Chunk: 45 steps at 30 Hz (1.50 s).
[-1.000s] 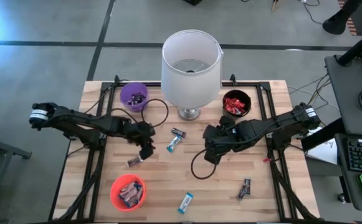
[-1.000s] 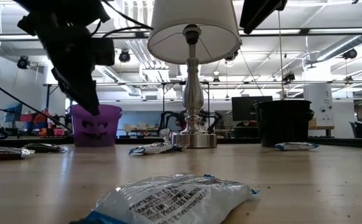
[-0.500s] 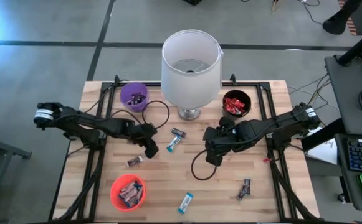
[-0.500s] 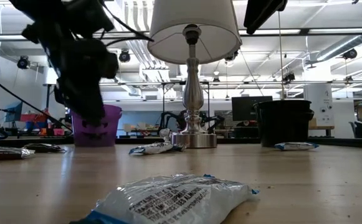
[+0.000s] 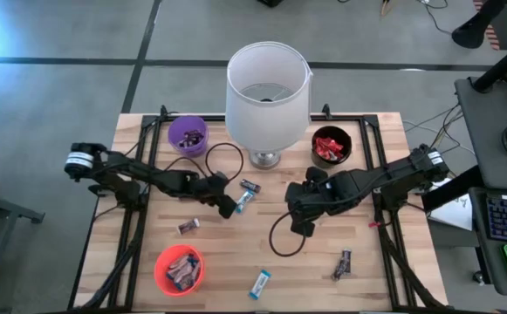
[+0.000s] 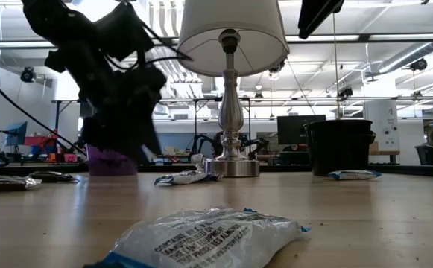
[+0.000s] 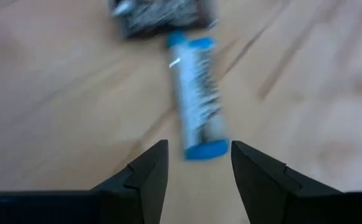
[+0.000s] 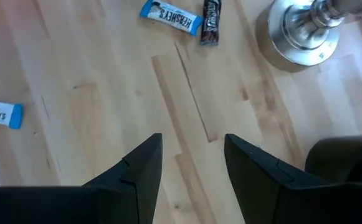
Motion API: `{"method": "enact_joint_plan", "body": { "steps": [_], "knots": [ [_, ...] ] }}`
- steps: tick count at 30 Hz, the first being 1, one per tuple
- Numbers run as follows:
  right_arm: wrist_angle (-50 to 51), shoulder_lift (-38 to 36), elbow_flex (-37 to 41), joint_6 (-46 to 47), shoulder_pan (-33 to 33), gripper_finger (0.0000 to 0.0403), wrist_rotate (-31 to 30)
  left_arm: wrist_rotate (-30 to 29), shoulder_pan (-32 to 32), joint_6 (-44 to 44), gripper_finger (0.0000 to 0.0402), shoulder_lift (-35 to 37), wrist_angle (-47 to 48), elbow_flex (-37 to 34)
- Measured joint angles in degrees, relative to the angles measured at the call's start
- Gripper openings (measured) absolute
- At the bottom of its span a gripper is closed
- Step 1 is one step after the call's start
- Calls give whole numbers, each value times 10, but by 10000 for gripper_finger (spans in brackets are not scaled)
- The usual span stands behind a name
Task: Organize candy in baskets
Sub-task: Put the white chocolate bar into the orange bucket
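Shifted rightward from beside the dark bar, the left gripper (image 5: 226, 207) is now held spread over the blue-and-white candy (image 5: 243, 202) near the lamp (image 5: 268, 92). Mid-table, the right gripper (image 5: 298, 225) is kept spread, empty.

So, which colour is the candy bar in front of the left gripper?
Blue and white candy bar, clearest in the left wrist view.

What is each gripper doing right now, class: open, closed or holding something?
Left gripper: open, empty, at a blue-and-white bar.
Right gripper: open, empty, above bare table.
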<state>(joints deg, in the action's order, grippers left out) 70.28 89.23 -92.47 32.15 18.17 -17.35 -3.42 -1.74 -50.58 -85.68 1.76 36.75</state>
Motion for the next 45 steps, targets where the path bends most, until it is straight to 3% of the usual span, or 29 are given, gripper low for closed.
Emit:
{"method": "enact_joint_plan", "body": {
  "steps": [4,19,27,31,37,45],
  "knots": [
    [0,0,0,-14,3,164,0,1,0,18,157,-6,-50,1],
    [0,0,0,-29,3,164,9,24,1,49,157,-95,-68,20],
    [1,0,0,-26,4,164,16,-16,0,49,153,-155,-51,70],
    [2,-1,0,-26,4,164,26,-21,0,45,116,-160,-22,70],
    [2,-4,0,-26,4,164,26,-25,-1,48,15,-158,-20,66],
    [2,-6,0,-27,4,164,28,31,-12,66,4,-107,38,62]
  ]
}}
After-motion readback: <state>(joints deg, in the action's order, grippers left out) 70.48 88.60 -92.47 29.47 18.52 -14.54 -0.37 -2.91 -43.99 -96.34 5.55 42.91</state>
